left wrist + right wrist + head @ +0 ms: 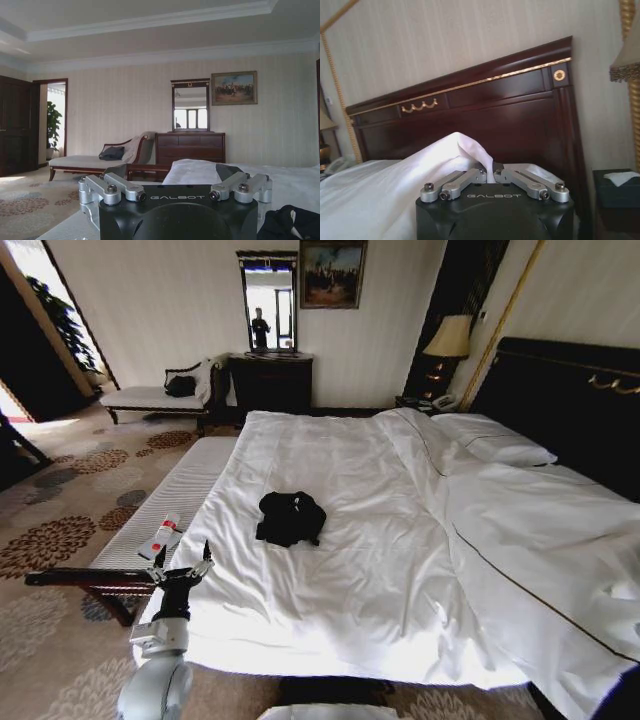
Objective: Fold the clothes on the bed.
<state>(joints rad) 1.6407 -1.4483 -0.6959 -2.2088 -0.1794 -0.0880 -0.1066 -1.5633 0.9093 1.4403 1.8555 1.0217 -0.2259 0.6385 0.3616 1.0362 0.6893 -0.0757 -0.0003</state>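
Observation:
The black T-shirt lies crumpled in a heap on the white sheet in the middle of the bed. My left gripper hovers open over the bed's near left corner, well short of the shirt and to its left. In the left wrist view that gripper has its fingers spread wide, with the shirt low at one side. My right gripper is shut toward the dark headboard, and a raised fold of the white duvet meets its fingertips.
A narrow white striped bench runs along the bed's left side with a small red-and-white object on it. A chaise, a dark dresser and a lamp stand by the far wall. Pillows lie at the headboard.

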